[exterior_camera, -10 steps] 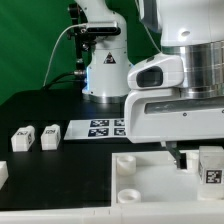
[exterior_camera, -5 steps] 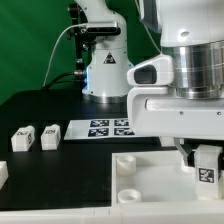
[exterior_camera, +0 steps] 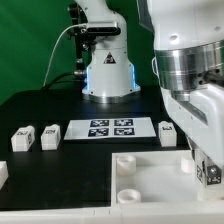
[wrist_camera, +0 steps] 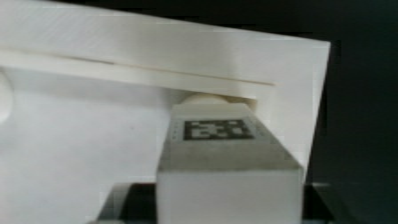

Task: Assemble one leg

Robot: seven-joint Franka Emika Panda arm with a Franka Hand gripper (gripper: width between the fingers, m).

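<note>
The leg (exterior_camera: 209, 172) sits between my jaws, which are closed on it, at the exterior view's right edge over the near right corner of the white panel (exterior_camera: 150, 180). In the wrist view the leg (wrist_camera: 221, 150) shows its square marker, its tip at a round socket (wrist_camera: 214, 99). Since half a second ago my arm has swung (the wrist now tilts rightward), uncovering the marker board (exterior_camera: 110, 129) and another block (exterior_camera: 167, 132) on the tabletop (exterior_camera: 40, 105). Two more blocks (exterior_camera: 36, 138) lie left.
</note>
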